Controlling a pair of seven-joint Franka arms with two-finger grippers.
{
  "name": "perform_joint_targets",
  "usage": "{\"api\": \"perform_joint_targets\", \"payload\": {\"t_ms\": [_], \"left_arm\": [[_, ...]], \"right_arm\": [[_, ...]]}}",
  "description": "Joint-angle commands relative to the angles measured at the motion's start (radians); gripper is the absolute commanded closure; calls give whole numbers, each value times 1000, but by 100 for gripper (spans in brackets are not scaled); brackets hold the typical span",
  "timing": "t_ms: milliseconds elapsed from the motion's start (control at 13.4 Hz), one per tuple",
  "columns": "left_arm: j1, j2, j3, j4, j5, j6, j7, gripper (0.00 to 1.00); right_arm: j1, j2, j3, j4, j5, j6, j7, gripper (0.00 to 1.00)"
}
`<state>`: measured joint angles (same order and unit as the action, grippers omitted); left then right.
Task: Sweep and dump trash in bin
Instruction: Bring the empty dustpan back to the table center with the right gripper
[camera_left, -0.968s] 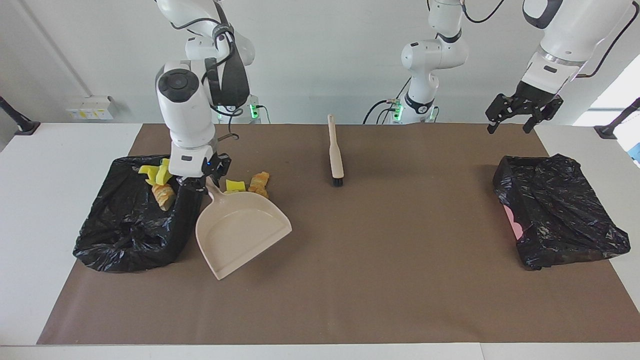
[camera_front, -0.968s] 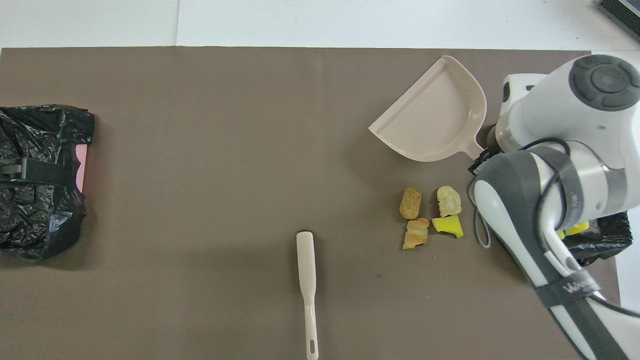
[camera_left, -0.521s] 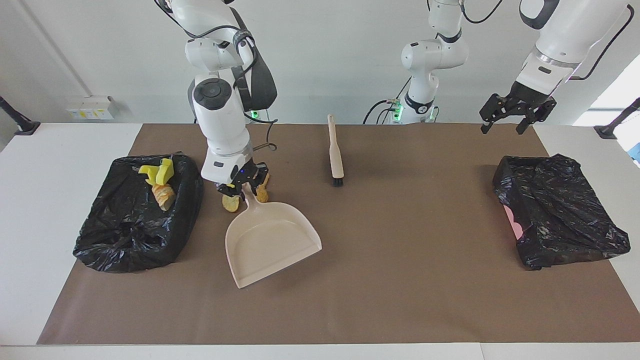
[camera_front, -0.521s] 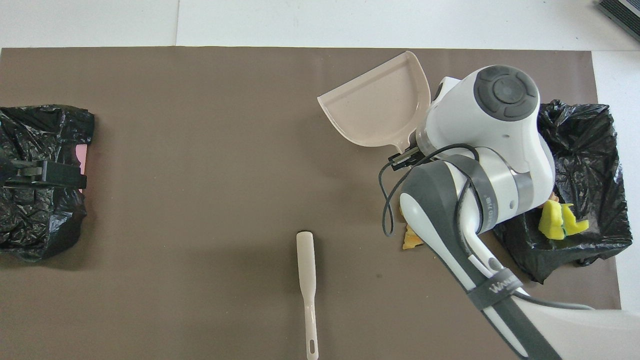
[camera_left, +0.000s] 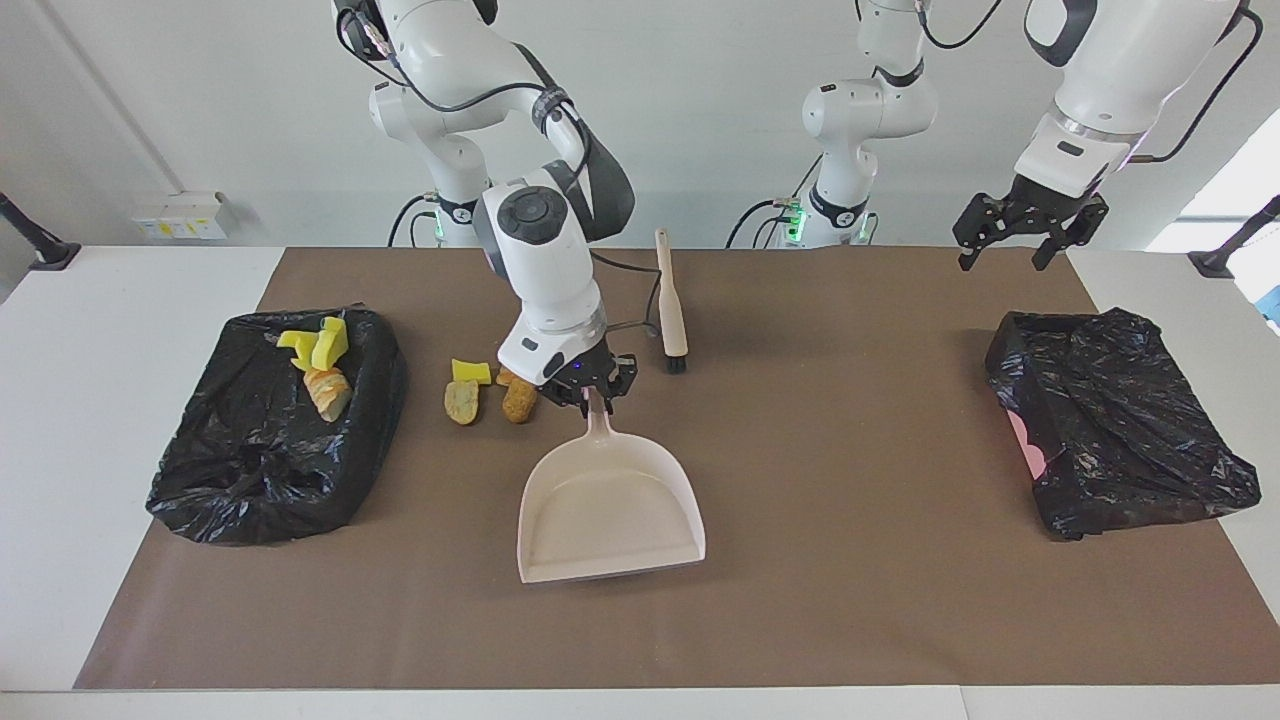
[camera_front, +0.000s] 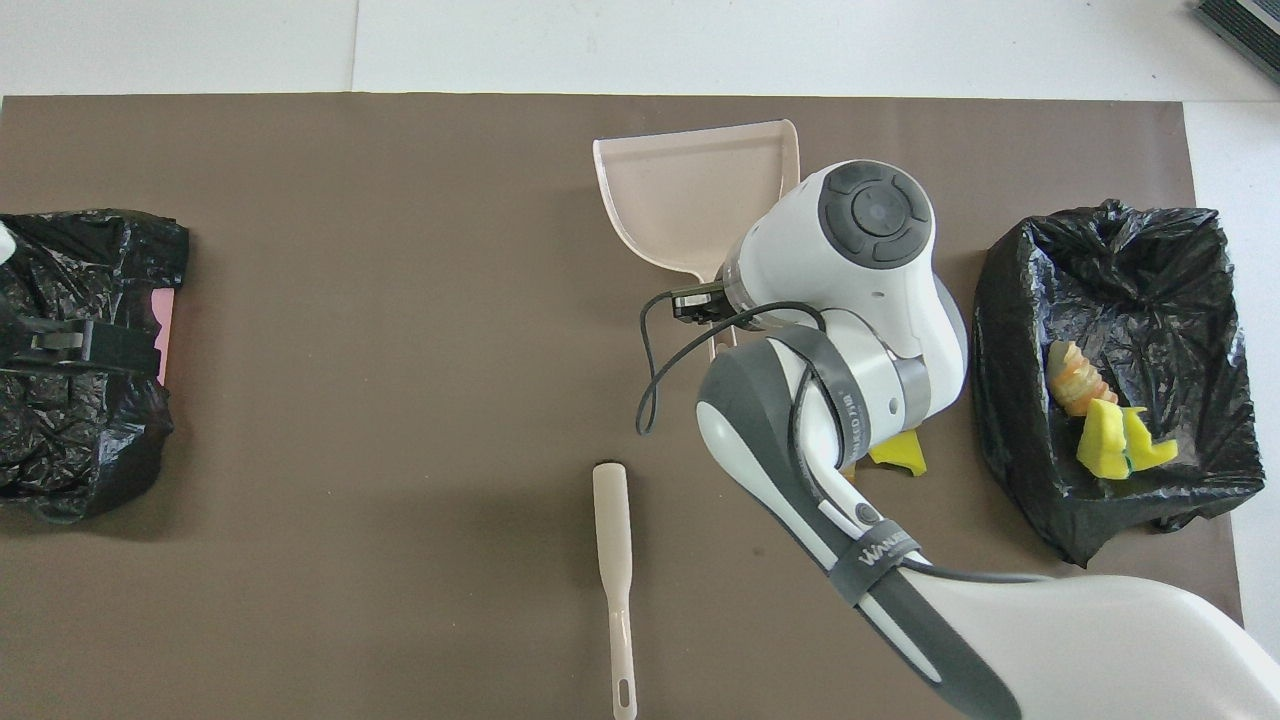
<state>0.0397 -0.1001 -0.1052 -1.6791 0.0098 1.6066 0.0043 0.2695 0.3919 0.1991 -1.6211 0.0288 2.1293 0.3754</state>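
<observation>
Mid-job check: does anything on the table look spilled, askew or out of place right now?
Yes. Several trash pieces still lie loose on the mat beside the trash-filled bin, while the dustpan, held by the right gripper, is empty. The brush lies unused; the left gripper waits open above the other bin.

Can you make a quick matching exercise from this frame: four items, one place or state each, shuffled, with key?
Items:
1. dustpan
2. brush
3. yellow sponge pieces
4. left gripper

Places/states:
A. open, above the table by the left arm's bin
B. in the right arm's bin
C. handle held by the right gripper
D. lying free on the mat, near the robots

Pairs: 1-C, 2-D, 3-B, 4-A
</observation>
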Motion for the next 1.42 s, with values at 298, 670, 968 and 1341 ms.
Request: {"api": "perform_joint_targets", "payload": {"t_ms": [298,670,968,1341], "left_arm": [[3,11,5,44,13,-45,13,0],[5,10,7,38,-22,-31,9,0],[5,10,9,39,-28,-28,10,0],[5,10,10,38,-28,-28,11,0]], "right_arm": [[99,169,-4,118,11,96,217,100],[117,223,-4,113,31,159,232,9],[116,211,-4,118,22,159,226,0],[114,125,-6,121,16,48,223,0]]}}
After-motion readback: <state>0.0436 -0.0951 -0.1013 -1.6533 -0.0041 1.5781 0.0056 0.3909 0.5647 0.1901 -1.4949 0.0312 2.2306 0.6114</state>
